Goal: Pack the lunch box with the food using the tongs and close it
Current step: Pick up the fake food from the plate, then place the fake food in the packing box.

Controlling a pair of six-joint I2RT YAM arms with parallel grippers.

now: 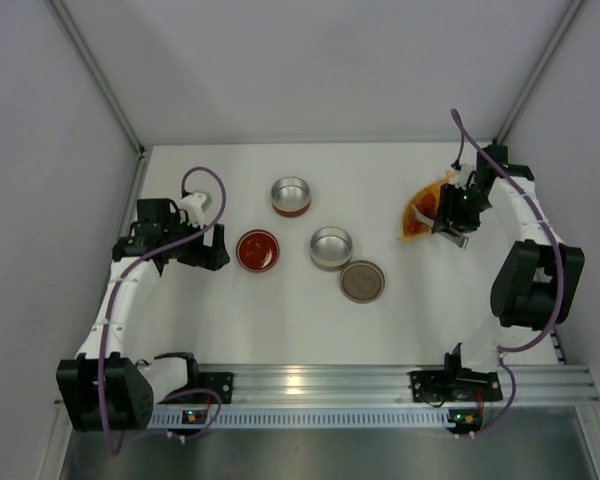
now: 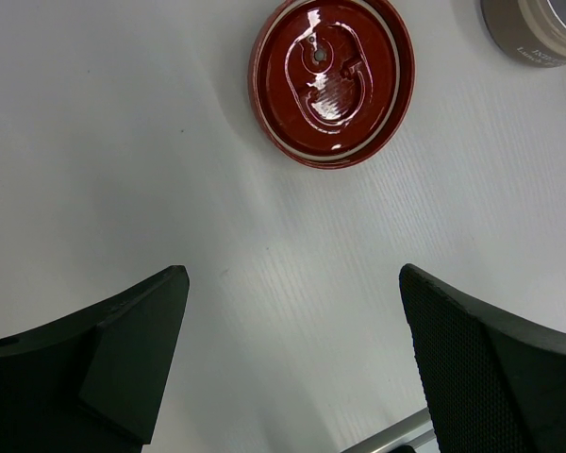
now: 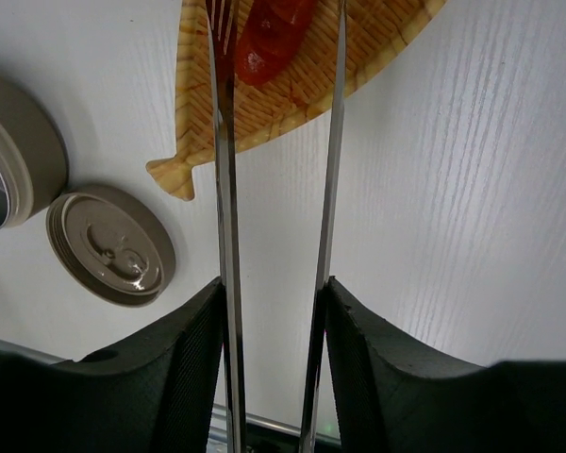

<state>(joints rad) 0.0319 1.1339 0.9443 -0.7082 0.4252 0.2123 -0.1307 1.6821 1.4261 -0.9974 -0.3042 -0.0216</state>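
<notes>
Legible text: none | round beige metal tin point(image 2: 536, 42), side wall: faint small print, too blurred to read

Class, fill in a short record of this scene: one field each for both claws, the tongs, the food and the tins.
Left claw: open, empty, near the red lid
Right claw: shut on the tongs
Tongs: tips over the orange dish
Food: red piece on the dish, between the tong arms
Tins: red tin and grey tin, both open
</notes>
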